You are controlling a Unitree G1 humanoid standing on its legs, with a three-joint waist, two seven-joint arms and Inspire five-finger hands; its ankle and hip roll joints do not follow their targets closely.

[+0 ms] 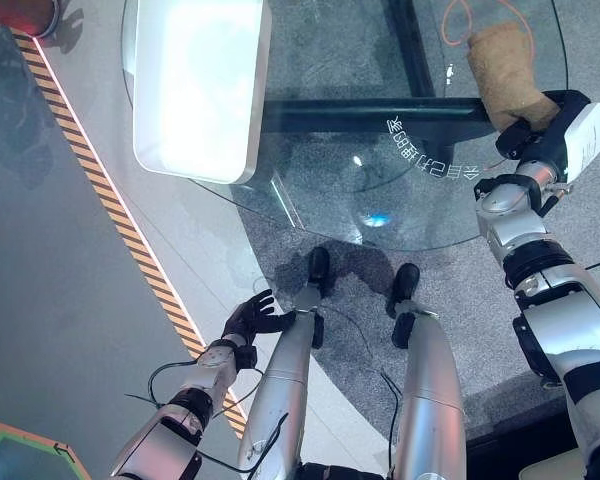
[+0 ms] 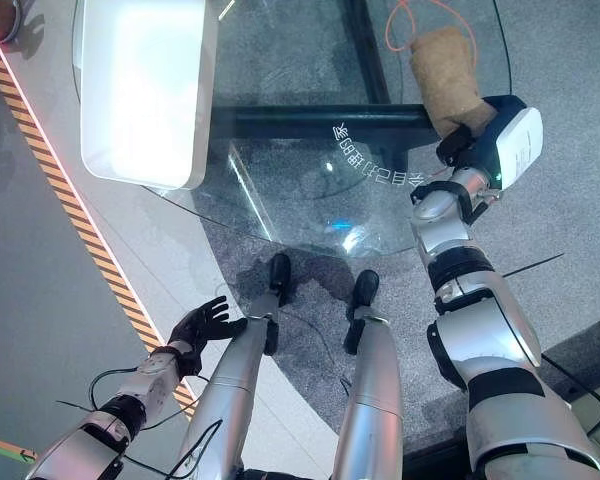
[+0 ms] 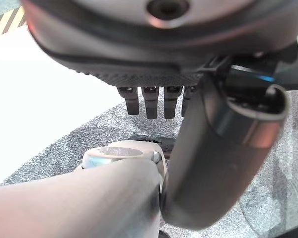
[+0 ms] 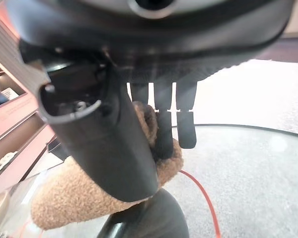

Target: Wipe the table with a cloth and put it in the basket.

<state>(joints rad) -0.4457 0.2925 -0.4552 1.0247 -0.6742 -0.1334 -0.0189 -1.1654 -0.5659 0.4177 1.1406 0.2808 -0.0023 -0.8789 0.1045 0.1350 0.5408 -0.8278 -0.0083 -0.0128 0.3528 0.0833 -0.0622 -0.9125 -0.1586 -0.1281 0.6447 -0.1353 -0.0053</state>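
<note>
Right hand (image 1: 528, 135) grips the brown cloth (image 1: 505, 72) on the glass table (image 1: 330, 200) — left hand (image 1: 252, 317) hangs open.

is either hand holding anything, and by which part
The right hand holds the brown cloth by its near end, on the glass table. The left hand hangs open, holding nothing.

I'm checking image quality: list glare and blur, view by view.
Left eye view: the white basket is washed out by glare, and a bright spot reflects off the glass table. Right wrist view: the right hand is blurred close up, on the brown cloth. Left wrist view: the left hand is soft, the floor overexposed.
</note>
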